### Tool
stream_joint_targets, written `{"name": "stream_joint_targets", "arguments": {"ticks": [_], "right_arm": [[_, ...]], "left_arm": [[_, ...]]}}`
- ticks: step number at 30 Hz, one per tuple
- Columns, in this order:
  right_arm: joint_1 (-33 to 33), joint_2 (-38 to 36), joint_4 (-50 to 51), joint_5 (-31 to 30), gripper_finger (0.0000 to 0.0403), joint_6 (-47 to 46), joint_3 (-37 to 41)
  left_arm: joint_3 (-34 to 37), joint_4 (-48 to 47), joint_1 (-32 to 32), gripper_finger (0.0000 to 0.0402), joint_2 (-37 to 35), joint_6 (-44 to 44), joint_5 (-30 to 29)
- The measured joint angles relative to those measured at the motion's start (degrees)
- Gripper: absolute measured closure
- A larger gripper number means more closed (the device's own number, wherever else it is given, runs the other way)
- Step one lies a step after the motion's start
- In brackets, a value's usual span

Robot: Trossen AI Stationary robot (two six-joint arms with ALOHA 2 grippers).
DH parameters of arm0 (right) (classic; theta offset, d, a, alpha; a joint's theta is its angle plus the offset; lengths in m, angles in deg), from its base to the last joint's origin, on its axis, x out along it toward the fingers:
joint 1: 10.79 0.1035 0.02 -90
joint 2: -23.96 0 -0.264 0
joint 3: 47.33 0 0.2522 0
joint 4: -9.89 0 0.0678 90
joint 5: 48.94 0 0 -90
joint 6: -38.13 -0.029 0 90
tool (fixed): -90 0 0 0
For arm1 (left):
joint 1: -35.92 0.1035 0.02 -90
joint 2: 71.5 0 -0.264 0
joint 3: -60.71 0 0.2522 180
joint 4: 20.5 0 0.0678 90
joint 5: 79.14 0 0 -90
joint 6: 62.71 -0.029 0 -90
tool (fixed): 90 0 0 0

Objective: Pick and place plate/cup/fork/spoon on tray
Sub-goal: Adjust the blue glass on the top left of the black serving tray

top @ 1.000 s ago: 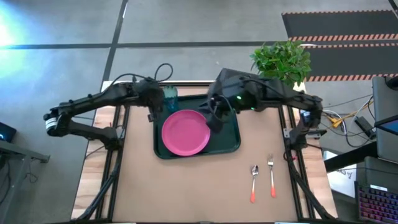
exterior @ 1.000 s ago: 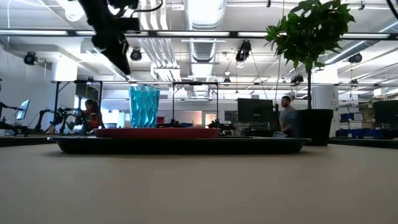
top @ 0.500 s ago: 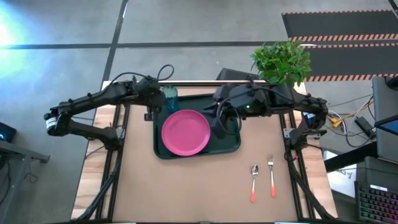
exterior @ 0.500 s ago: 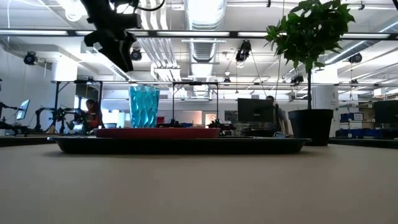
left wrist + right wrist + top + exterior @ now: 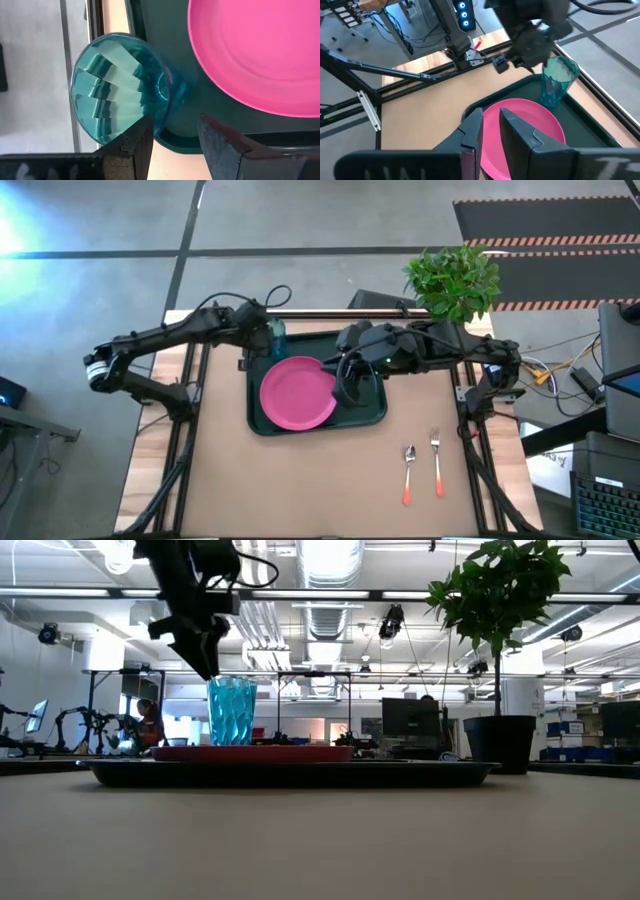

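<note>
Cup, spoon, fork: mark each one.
cup (image 5: 117, 85), left wrist view, on its ribbed inner wall
spoon (image 5: 409, 452), high view, on its metal bowl
fork (image 5: 438, 480), high view, on its orange-red handle

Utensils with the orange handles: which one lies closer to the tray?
The spoon, with the oval bowl. It lies on the tray side of the fork, both on the bare table.

The cup (image 5: 122, 92) stood on the tray (image 5: 165, 40), close beside the plate (image 5: 255, 50). The left gripper (image 5: 175, 145) hung empty, fingers apart.
</note>
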Motion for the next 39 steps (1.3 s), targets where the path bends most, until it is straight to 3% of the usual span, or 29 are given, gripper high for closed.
{"name": "stream_joint_targets", "arguments": {"ticks": [8,16,24,29,39], "right_arm": [[1.56,0.02,-2.14,-0.04,0.0349,0.00,0.00],[1.76,0.02,-2.19,-0.53,0.0349,0.00,0.00],[1.74,0.01,-2.14,-1.63,0.0349,0.02,-0.02],[1.74,0.00,-2.12,-1.66,0.0349,0.09,-0.04],[1.74,0.00,-2.12,-1.66,0.0349,0.46,-0.07]], "left_arm": [[-0.20,0.41,1.68,0.0273,3.65,-1.15,-0.03],[-0.55,1.07,1.62,0.0391,3.70,-2.81,0.58],[-4.19,-4.60,1.54,0.0400,1.70,-0.73,0.83],[-4.76,-11.92,1.55,0.0401,1.69,2.13,6.02],[-2.98,-12.15,1.44,0.0401,1.62,2.09,6.54]]}}
